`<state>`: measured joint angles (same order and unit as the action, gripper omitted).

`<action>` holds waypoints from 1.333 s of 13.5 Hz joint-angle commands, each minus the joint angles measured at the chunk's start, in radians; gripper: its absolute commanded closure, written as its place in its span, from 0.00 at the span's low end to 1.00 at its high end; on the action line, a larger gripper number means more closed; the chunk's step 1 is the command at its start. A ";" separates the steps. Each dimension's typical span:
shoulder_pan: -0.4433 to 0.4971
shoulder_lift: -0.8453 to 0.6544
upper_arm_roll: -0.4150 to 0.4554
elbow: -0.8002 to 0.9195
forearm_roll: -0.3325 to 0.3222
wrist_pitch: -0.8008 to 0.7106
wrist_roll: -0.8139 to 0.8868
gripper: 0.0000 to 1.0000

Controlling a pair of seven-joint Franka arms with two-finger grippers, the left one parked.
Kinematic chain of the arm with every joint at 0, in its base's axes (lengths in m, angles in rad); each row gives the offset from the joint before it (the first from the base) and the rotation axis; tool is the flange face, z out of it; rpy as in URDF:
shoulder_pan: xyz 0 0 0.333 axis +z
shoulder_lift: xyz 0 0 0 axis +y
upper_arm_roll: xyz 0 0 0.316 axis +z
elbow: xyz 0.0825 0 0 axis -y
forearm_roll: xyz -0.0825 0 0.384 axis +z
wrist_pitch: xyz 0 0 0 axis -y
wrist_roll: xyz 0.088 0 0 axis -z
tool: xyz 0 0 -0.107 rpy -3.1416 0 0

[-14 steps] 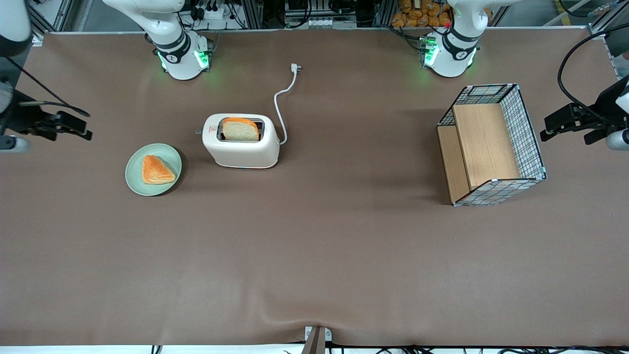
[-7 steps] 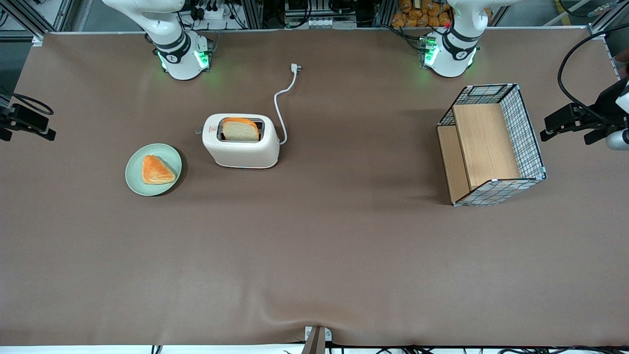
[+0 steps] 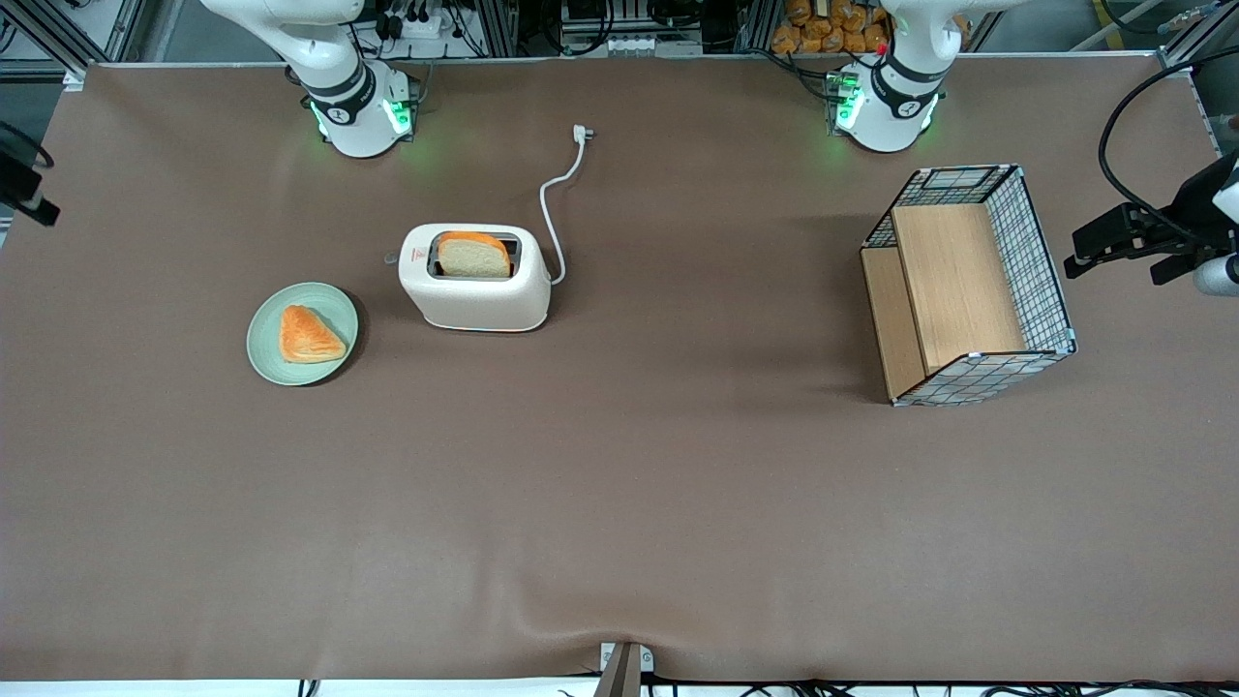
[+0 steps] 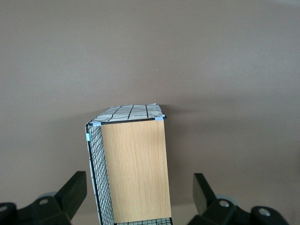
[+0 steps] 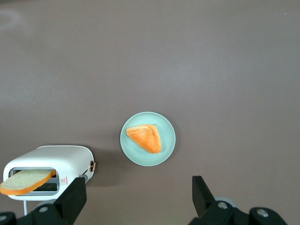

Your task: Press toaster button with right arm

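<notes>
Front and wrist views, right arm (image 3: 334,73) working. You see the toaster (image 3: 474,286) standing upright on the brown table (image 3: 619,503), toward the working arm's end and nearer the arm bases than the front camera. A slice of bread (image 3: 473,256) stands tilted in its one wide slot, its top above the rim. The toaster button (image 3: 390,258) juts from the narrow, red-marked end, the end that faces the plate; nothing touches it.

The green plate (image 3: 263,339) lies near the toaster's button end, slightly nearer the front camera, and carries a triangular pastry (image 3: 310,334). The white cord (image 3: 550,208) runs from the toaster's other end toward the arm bases and ends in a loose plug (image 3: 581,133) on the table. A wire basket (image 3: 1050,281) with wooden panels stands well apart, toward the parked arm's end.

Note the gripper (image 3: 24,189): it hangs at the working arm's edge of the table, well apart from the toaster. In the right wrist view the gripper (image 5: 138,201) looks down on plate (image 5: 165,151), toaster (image 5: 51,157) and button (image 5: 93,165); its two fingers (image 5: 72,199) are spread wide and hold nothing.
</notes>
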<state>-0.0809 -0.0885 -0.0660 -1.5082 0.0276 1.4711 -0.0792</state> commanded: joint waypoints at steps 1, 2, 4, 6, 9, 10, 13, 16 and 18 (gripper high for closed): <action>0.019 -0.017 -0.012 -0.024 -0.018 0.015 -0.010 0.00; 0.021 -0.013 -0.011 -0.018 -0.031 0.015 -0.011 0.00; 0.024 -0.008 -0.008 -0.014 -0.032 0.012 -0.002 0.00; 0.024 -0.008 -0.006 -0.014 -0.017 0.015 0.007 0.00; 0.044 -0.007 -0.006 -0.017 -0.026 0.012 0.006 0.00; 0.043 -0.007 -0.006 -0.017 -0.025 0.014 0.006 0.00; 0.043 -0.005 0.002 -0.017 -0.025 0.009 0.006 0.00; 0.038 0.003 0.005 -0.017 -0.023 0.008 0.006 0.00; 0.036 0.004 0.005 -0.017 -0.023 0.008 -0.001 0.00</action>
<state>-0.0478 -0.0821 -0.0621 -1.5182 0.0191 1.4786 -0.0835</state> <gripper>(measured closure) 0.000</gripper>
